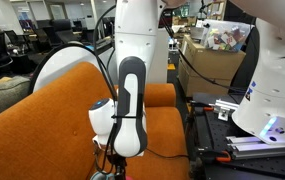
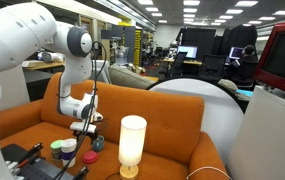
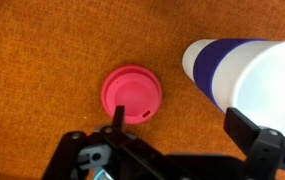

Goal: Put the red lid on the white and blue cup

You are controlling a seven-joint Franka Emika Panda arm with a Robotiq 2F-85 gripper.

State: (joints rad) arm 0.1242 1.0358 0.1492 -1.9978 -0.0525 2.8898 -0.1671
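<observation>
In the wrist view the red lid [image 3: 132,95] lies flat on the orange couch seat. The white and blue cup [image 3: 244,72] lies to its right, with blue bands near its end. My gripper [image 3: 182,128] is open and empty. It hovers above the seat with one finger next to the lid and the other next to the cup. In an exterior view the gripper [image 2: 87,128] hangs low over the seat, with a small dark teal piece [image 2: 99,143] just beside it. In an exterior view part of the lid shows beside my arm [image 1: 130,100].
The orange couch [image 2: 172,115] fills the scene in both exterior views. A tall white lamp [image 2: 132,143] stands on its seat. A black stand with small items [image 2: 57,153] is close to the gripper. My white robot base [image 1: 272,95] and a cardboard box [image 1: 217,62] stand nearby.
</observation>
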